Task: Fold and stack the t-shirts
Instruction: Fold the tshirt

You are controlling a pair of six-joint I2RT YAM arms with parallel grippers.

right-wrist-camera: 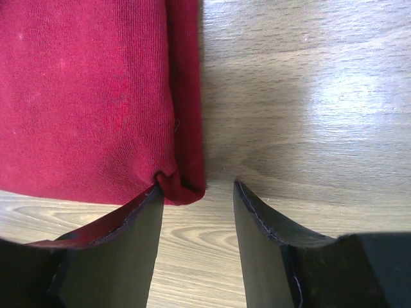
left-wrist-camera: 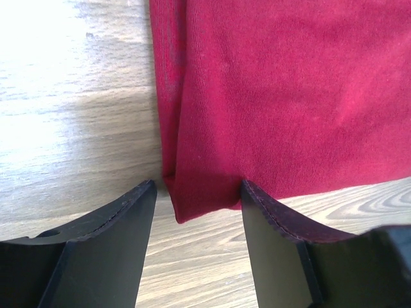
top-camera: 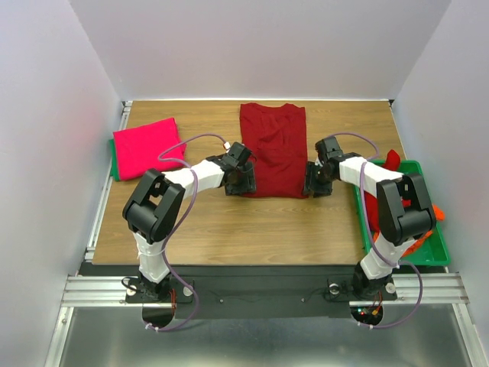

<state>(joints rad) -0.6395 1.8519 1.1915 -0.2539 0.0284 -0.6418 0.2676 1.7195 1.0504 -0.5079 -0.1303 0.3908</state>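
The top view is bright and evenly lit, with short, soft shadows. In both wrist views white glare washes out patches of the worktop (left-wrist-camera: 38, 38), perhaps from an overhead lamp. The dark red t-shirt (left-wrist-camera: 289, 96) weave is sharp.

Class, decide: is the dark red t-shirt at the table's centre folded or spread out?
Partly folded. The dark red t-shirt lies as a long strip, no sleeves showing; both wrist views show doubled side edges.

Lab test cell: white enclosure walls (top-camera: 267, 46), wooden table (top-camera: 229, 229), aluminium rail frame (top-camera: 267, 289)
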